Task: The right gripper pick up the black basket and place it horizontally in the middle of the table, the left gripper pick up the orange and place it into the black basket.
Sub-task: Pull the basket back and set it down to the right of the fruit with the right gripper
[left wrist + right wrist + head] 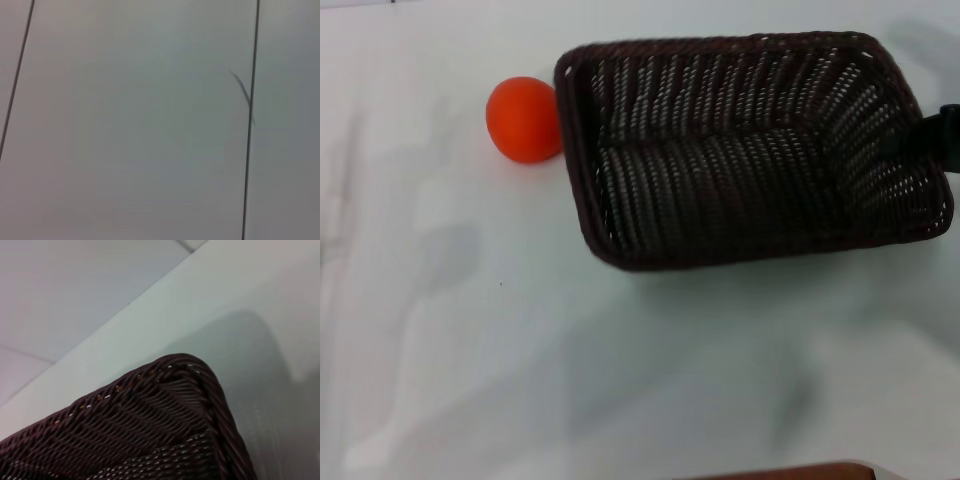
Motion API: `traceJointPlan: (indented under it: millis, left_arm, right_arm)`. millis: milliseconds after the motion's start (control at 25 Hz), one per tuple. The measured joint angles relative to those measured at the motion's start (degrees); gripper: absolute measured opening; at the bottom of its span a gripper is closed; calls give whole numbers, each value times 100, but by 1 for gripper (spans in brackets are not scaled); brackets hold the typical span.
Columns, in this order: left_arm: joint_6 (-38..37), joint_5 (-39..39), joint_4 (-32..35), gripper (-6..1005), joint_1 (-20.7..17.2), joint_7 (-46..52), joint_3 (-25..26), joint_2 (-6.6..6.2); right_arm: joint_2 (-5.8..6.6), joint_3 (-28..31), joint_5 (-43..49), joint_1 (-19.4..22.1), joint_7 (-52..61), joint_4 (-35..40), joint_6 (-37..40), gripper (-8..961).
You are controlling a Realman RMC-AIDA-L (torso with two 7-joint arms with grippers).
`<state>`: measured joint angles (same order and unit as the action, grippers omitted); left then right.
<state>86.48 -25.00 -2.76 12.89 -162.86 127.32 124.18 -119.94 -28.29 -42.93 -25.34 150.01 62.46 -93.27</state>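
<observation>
The black basket (750, 150) is a large dark woven basket in the upper right of the head view, lying lengthwise left to right and seeming raised off the table (470, 330), with a faint shadow below it. My right gripper (938, 135) shows only as a dark block at the basket's right end, gripping its rim. The right wrist view shows one rounded basket corner (165, 415) close up. The orange (523, 119) rests on the table just beside the basket's left end. My left gripper is out of view; its wrist view shows only a pale surface.
A brown edge (790, 470) shows at the bottom of the head view. The white table stretches to the left of and in front of the basket. Thin dark lines (250, 125) cross the pale surface in the left wrist view.
</observation>
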Motion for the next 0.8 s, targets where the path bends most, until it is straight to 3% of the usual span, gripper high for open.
traceJointPlan:
  millis: [240, 800]
  left_arm:
    - [0, -4, -11, 905, 43, 0, -74, 0]
    - [62, -5, -16, 901, 73, 0, -155, 16]
  right_arm:
    - [0, 26, -95, 186, 162, -128, 306, 199]
    - [35, -126, -120, 54, 231, -403, 536, 348]
